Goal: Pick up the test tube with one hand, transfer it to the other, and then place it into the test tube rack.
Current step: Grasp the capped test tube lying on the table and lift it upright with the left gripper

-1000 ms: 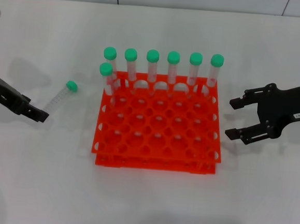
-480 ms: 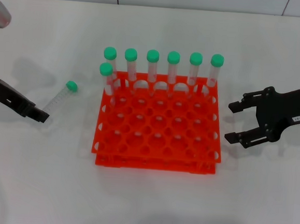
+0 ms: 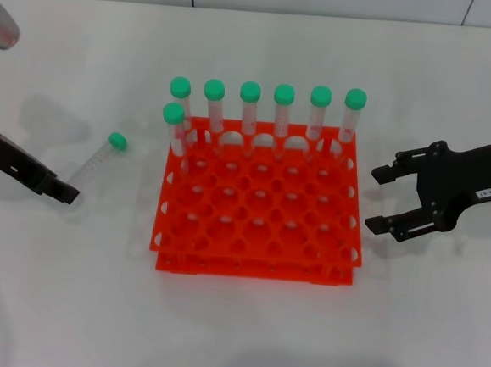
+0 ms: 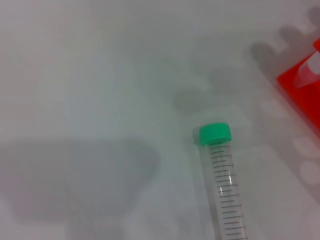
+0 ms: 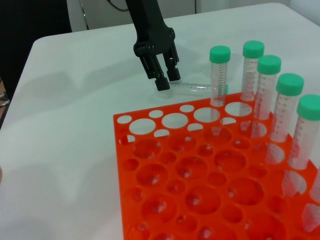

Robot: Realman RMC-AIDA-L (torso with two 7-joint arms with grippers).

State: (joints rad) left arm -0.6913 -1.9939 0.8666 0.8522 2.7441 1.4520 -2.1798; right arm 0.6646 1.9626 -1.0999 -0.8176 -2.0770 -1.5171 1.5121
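The test tube [image 3: 94,165], clear with a green cap, lies flat on the white table left of the orange-red rack [image 3: 254,262]. It also shows in the left wrist view [image 4: 222,185] and the right wrist view [image 5: 192,86]. My left gripper [image 3: 64,191], unlabelled, sits low just left of the tube's bottom end, not touching it. In the right wrist view [image 5: 167,79] its fingers look partly open and empty. My right gripper [image 3: 385,199], with the white label, is open and empty just right of the rack.
Several identical green-capped tubes [image 3: 249,107] stand upright along the rack's back row, with one more [image 3: 174,127] in the second row at the left. The rack's other holes [image 5: 200,195] hold nothing. My left silver wrist [image 3: 1,24] shows at the far left.
The left arm has shifted slightly, its silver wrist coming into view at the upper left. The right gripper has barely moved. The tube has not moved.
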